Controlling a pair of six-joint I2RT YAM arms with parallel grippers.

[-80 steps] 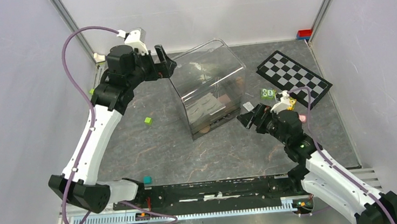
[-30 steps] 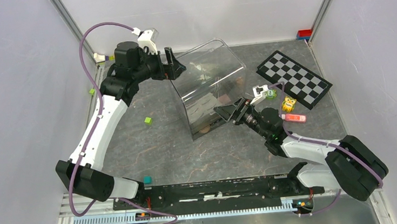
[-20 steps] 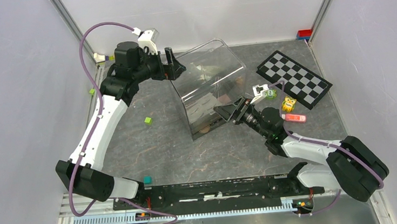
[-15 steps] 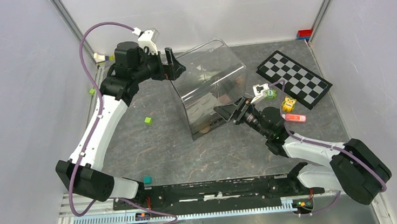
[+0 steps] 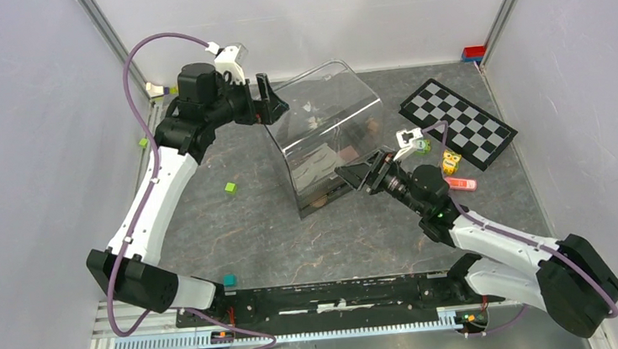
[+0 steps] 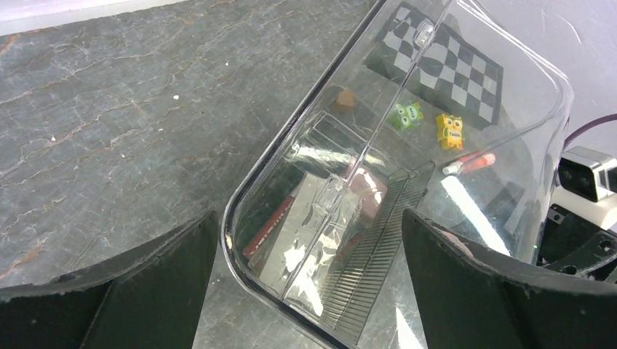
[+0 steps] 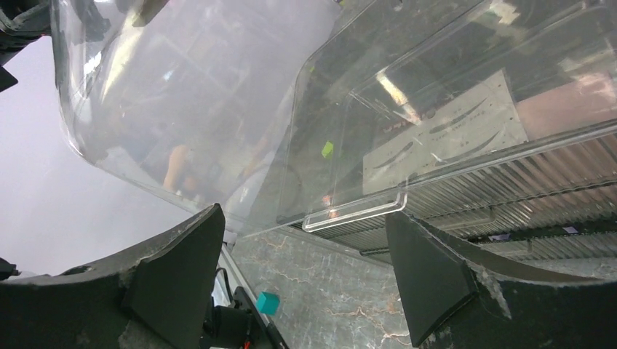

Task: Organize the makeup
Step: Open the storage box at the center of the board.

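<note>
A clear plastic organizer box [image 5: 327,135] stands near the middle of the grey tabletop [image 5: 295,243], and most of the makeup that can be seen sits inside it. The white eyebrow card [image 7: 440,134] lies flat on a lower tray, with a brown palette [image 7: 575,102] just beside it. Other items in the box are blurred by reflections and cannot be named. One piece lies outside: the pink tube [image 5: 459,183] rests on the tabletop at about 4 o'clock from the box, close to the right arm. The left fingers [image 5: 270,104] are at the box's 10 o'clock corner. In the left wrist view they are spread wide with the box's rounded rim between them; whether either pad touches the plastic cannot be told. The right fingers [image 5: 354,173] point at the box's 5 o'clock corner. They too are wide apart and hold nothing, and in the right wrist view the small clear pull tab [image 7: 354,211] on the tray's lip lies between them. A black-and-white checkerboard [image 5: 457,123] lies at 2 o'clock from the box, and two small owl figures sit at its near edge — a green one [image 5: 421,145] and a yellow one [image 5: 451,160]. A green cube [image 5: 230,187] sits at 9 o'clock from the box, and a teal cube [image 5: 230,279] lies at 7 o'clock, near the arm bases.
</note>
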